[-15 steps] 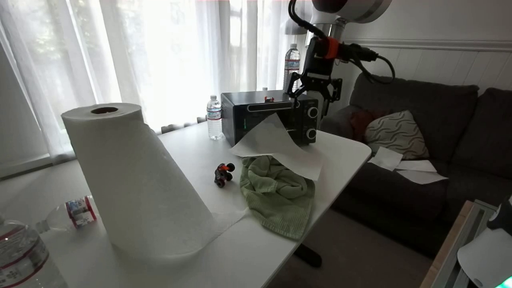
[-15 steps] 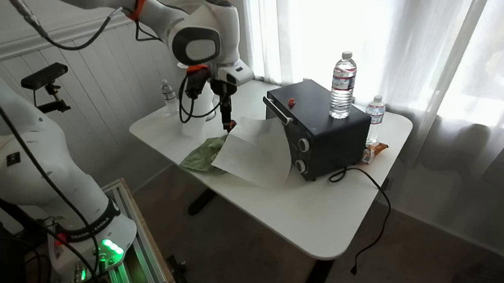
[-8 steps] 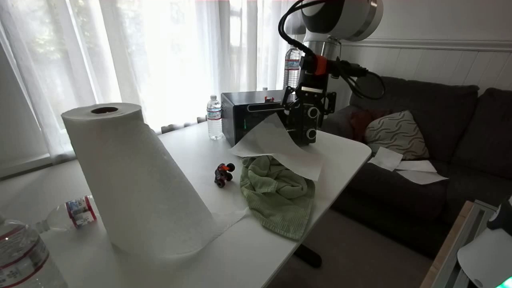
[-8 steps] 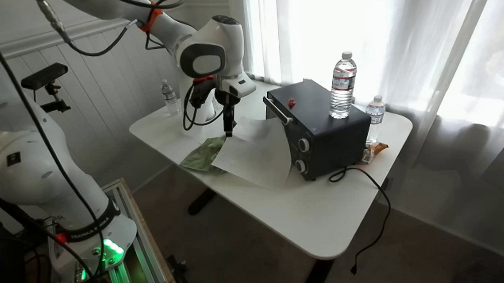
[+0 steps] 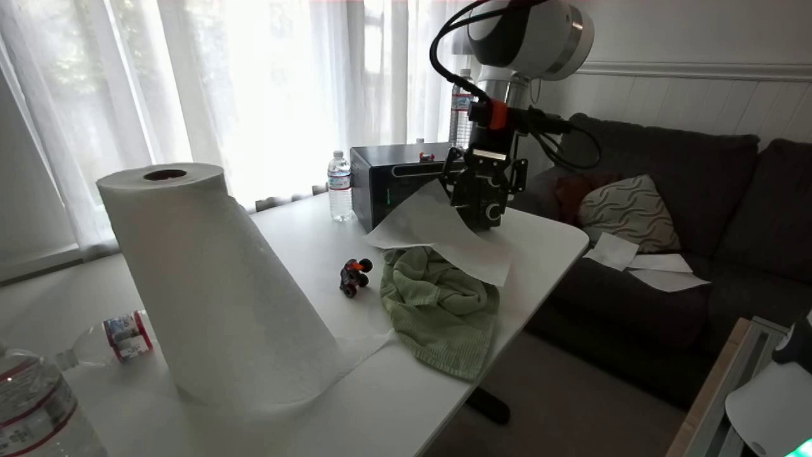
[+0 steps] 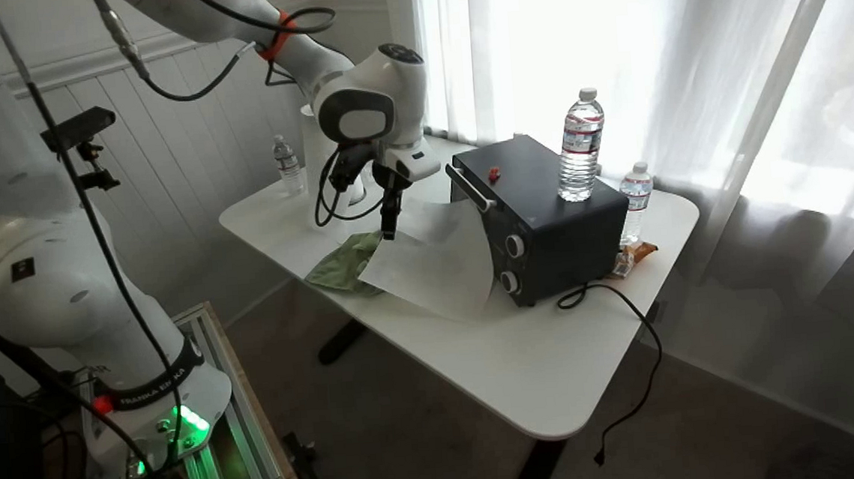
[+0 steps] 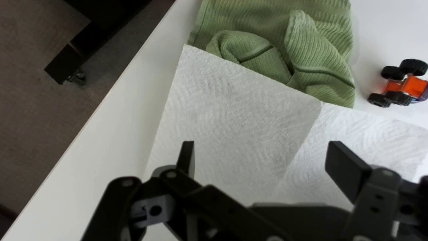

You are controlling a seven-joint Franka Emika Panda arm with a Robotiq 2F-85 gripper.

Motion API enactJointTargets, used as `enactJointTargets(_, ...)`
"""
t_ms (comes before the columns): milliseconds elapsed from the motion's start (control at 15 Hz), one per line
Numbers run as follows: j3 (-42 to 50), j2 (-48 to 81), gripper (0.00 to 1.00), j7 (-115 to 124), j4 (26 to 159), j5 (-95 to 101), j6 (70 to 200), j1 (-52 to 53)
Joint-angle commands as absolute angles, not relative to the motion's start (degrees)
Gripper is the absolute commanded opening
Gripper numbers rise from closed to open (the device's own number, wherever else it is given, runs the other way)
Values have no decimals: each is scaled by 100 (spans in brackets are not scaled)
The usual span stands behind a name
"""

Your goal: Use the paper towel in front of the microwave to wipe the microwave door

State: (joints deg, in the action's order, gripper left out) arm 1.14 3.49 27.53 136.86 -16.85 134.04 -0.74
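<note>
Beneath parted jaws, paper towel point(image 7: 234, 130), microwave point(image 6: 546, 224) in both exterior views only

The way down to the paper towel point(image 7: 240, 117) is free between the widely parted fingers point(image 7: 347, 172) of the gripper point(image 7: 262, 159). The microwave point(image 6: 555, 245), its handle point(image 6: 470, 187) jutting out (a bottle point(image 6: 581, 146) stands on top), walls off one side; the bunched green cloth point(image 7: 277, 43) and a toy truck point(image 7: 401, 86) crowd the opposite one.

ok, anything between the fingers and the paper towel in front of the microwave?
Nothing that shows: in the wrist view the open fingers stand over the paper towel, no object between. The green cloth shows past its edge.
</note>
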Motion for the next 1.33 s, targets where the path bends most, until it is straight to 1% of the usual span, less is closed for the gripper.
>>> enactJointTargets(0, 124, 1204, 100, 2591, 13131, -2296, 13473, -124)
enactJointTargets(333, 149, 2009, 100, 2625, 12585, -2704, 13834, -192)
enactJointTargets(667, 105, 2529, 100, 2668, 12158, -2964, 14083, -268)
enactJointTargets(733, 102, 2606, 89, 2681, 12087, -2987, 14084, -268)
enactJointTargets(800, 97, 2673, 81, 2684, 12025, -3013, 14085, -266)
enactJointTargets(867, 97, 2737, 68, 2688, 11971, -3028, 14096, -258)
enactJointTargets(933, 99, 2791, 59, 2697, 11921, -3030, 14098, -252)
enactJointTargets(1067, 109, 2873, 46, 2731, 11854, -3014, 14104, -233)
enactJointTargets(1267, 132, 2925, 23, 2811, 11802, -2976, 14082, -209)
